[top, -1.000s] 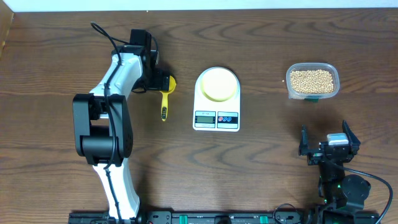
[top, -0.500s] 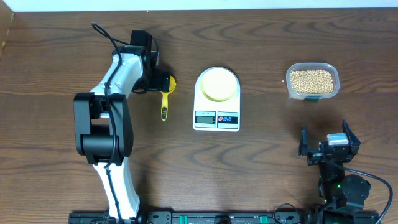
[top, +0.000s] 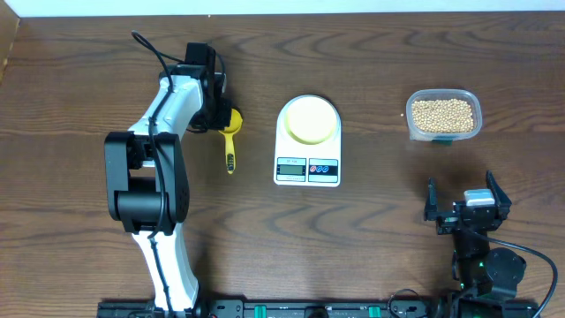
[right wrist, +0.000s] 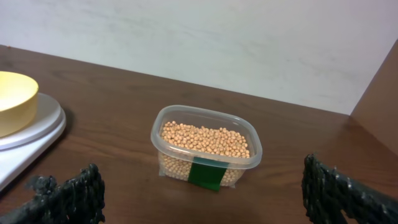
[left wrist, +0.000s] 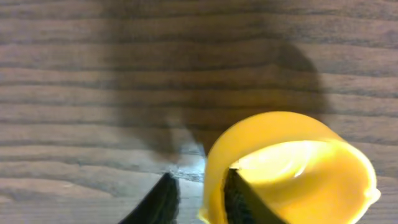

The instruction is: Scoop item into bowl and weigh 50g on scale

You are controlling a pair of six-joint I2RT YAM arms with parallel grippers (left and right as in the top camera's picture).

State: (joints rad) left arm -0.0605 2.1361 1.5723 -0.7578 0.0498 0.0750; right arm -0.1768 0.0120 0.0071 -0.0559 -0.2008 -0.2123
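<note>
A bright yellow scoop lies left of the scale, and my left gripper is over its cup. In the left wrist view the left gripper has closed to a narrow gap, one finger inside the scoop cup and one outside its wall. The pale-yellow bowl sits on the white scale. The tan beans fill a clear tub at the far right. My right gripper stands open near the front edge, short of the tub, holding nothing.
The left arm stretches from the front edge up the table's left side. The table's back edge meets a white wall behind the tub. A green label marks the tub's near wall.
My left gripper has closed from wide open onto the scoop's cup wall. The scoop shifted slightly left, its handle swinging a little. The right arm has not moved.
</note>
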